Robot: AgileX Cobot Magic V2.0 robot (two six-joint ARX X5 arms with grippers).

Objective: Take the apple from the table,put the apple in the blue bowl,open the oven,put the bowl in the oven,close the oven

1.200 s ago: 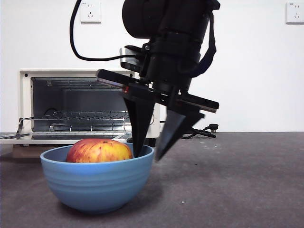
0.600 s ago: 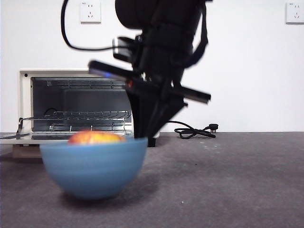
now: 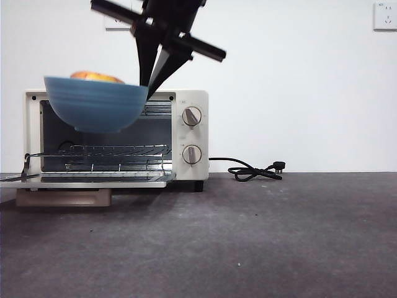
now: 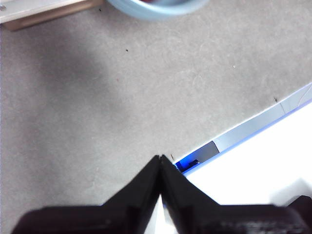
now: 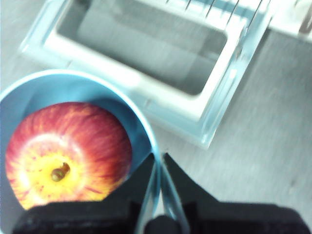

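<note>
Status: three of five steps appear complete. The apple sits inside the blue bowl, and the oven stands with its door folded down flat and the wire rack exposed.

Right gripper: jaws pinched nearly together on the bowl's rim, one jaw inside the wall and one outside, with the apple just beside the inner jaw. The bowl hangs clear of the bench, held by that single rim grip, level with the upper part of the oven opening and in front of it (its body looks slightly blurred, so exact tilt is hard to judge). In the right wrist view the open door lies beyond the jaw tips, past the bowl's rim.

Left gripper: jaws closed tip to tip on nothing, waiting over bare bench; the bowl's edge shows well beyond its jaw tips.

Outstanding: lowering the bowl to rack height, setting it inside the cavity, releasing, then shutting the door. Judgement: a one-sided rim grip with a loose apple warrants a slow, level insertion.
</note>
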